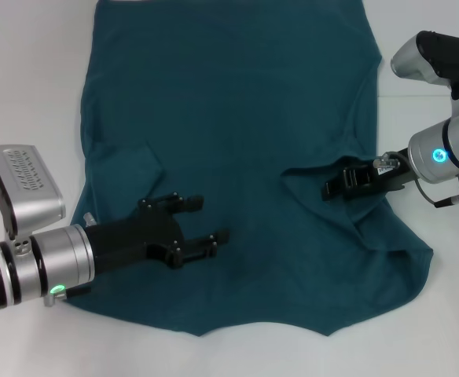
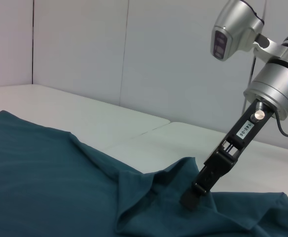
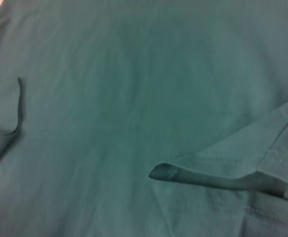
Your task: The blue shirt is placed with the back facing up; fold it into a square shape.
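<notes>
— Where's the blue shirt (image 1: pixel 237 133) lying?

— Spread flat over the middle of the white table (image 1: pixel 33 86), plain side up. It runs from the far edge, where it passes out of sight, down toward the near edge. The left sleeve already lies turned in over the body. On the right side a flap of the sleeve lies folded inward, with creases gathered around it.

— How do you reckon it'll handle?

— Soft and limp, I'd say, and light for its spread. It won't hold any shape by itself. Lift one point and the rest drags and wrinkles behind. It's far bigger than either tool, so I'd take it by a hem or a sleeve edge, where the stitching gives a firmer rim to pinch. Then carry it low so the fold lands straight.

— And the tools?

— The right tool (image 1: pixel 335 188) sits over the shirt's right side, toward the table's right edge. Its fingers look closed on that sleeve flap, with cloth puckered up around the tips. The left tool (image 1: pixel 204 220) hovers low over the shirt's near-left part, fingers (image 1: pixel 184 203) spread wide and holding nothing.

— Count it all up for me.

— One shirt, one table, two arms with one tool each. That's everything I can see from here.
</notes>
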Motion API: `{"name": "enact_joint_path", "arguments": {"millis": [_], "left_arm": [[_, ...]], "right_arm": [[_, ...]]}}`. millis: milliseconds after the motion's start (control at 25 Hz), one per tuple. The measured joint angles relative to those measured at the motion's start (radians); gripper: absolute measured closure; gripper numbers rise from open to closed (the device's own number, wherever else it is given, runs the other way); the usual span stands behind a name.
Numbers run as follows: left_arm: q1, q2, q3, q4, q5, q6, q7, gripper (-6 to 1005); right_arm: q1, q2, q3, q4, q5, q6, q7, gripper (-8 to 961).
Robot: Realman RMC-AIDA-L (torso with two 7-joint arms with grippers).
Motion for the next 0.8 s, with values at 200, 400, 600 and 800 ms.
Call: {"name": "enact_joint_path", "arguments": {"millis": [200, 400, 600, 800], "left_arm": [[0.0, 0.0, 0.0, 0.0, 0.0, 0.003, 0.006, 265], [0.002, 0.0, 0.0, 0.0, 0.001, 0.008, 0.006, 265], [0.002, 0.0, 0.0, 0.0, 0.002, 0.008, 0.006, 265], [0.004, 0.0, 0.0, 0.0, 0.012, 0.008, 0.006, 265]], "right_arm": [[0.0, -0.001, -0.006, 0.002, 0.0, 0.0, 0.003, 503], [0.0, -0.004, -0.006, 0.023, 0.0, 0.008, 0.003, 570], [-0.003, -0.006, -0.006, 0.027, 0.0, 0.013, 0.003, 636], [-0.003, -0.004, -0.011, 0.028, 0.0, 0.013, 0.003, 751]]}}
